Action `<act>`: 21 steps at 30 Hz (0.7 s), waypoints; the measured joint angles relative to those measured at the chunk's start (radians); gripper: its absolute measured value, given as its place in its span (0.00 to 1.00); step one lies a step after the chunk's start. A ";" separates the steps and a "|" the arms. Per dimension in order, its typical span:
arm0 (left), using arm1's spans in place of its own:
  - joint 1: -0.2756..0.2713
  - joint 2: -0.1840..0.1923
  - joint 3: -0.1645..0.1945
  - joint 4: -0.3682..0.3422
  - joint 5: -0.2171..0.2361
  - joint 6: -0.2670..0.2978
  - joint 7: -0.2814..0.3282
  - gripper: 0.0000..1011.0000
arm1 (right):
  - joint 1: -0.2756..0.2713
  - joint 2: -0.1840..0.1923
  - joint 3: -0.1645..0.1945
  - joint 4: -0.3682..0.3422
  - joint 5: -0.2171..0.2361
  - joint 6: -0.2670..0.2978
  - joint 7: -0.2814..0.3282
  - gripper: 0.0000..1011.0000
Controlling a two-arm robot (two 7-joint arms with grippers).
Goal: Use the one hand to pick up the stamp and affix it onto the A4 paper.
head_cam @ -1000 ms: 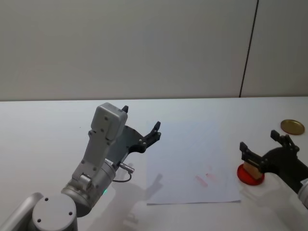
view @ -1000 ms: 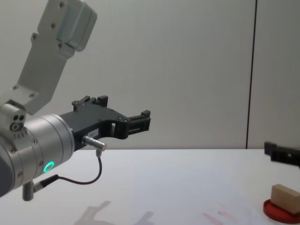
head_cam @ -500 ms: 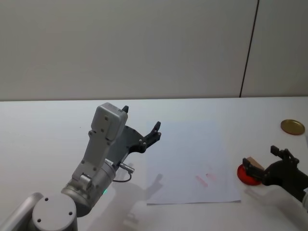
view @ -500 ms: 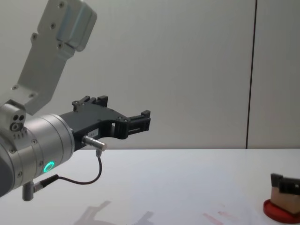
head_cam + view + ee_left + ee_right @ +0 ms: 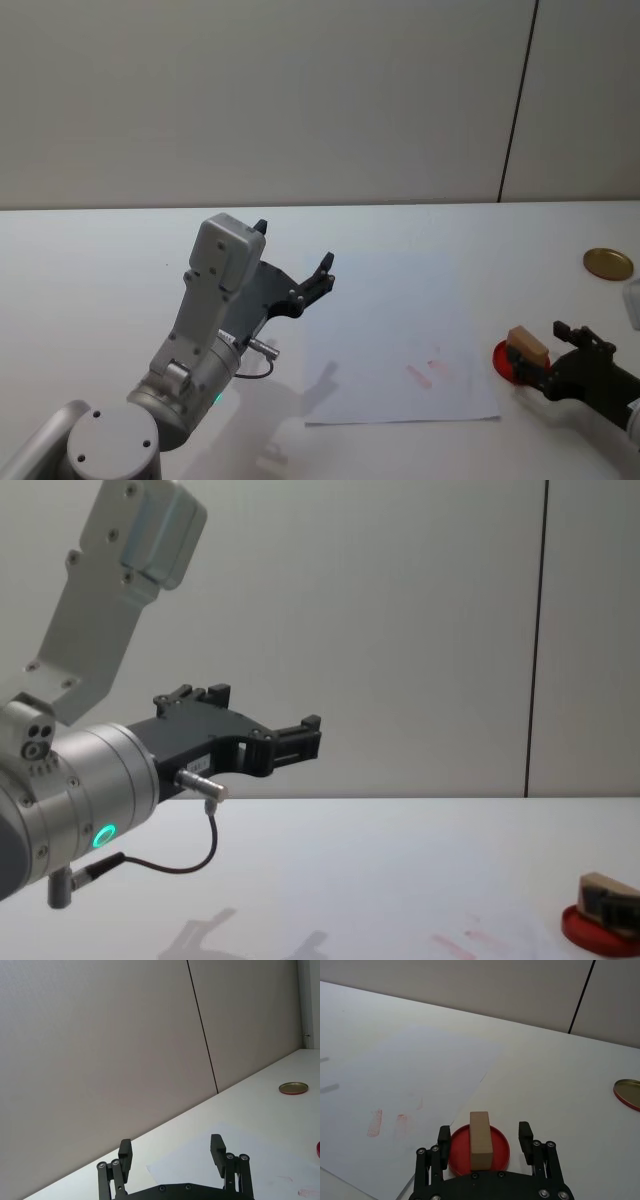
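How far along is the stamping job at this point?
Done: the right gripper straddles the stamp, jaws open. In hand: the grasp, not yet closed; the stamp sits on the red ink pad. Remaining: lift, press onto the A4 paper. Left gripper parked, raised.

White table (image 5: pixel 100 260) — A4 paper (image 5: pixel 390 330), ink pad (image 5: pixel 502 361), gold lid (image 5: pixel 608 263)

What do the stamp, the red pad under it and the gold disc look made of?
The stamp looks like bare pale wood, matt tan. The red pad: plastic or inked felt; flat uniform red. The gold disc: likely metal, glossy, raised rim.
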 joint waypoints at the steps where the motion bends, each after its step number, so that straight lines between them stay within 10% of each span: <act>1: 0.000 0.000 0.000 0.000 0.000 0.000 0.000 0.98 | 0.001 0.000 0.000 0.002 -0.001 0.000 0.001 0.82; 21: 0.000 0.000 0.000 0.000 0.000 0.000 0.000 0.98 | 0.023 -0.010 -0.008 0.032 -0.014 -0.009 0.015 0.23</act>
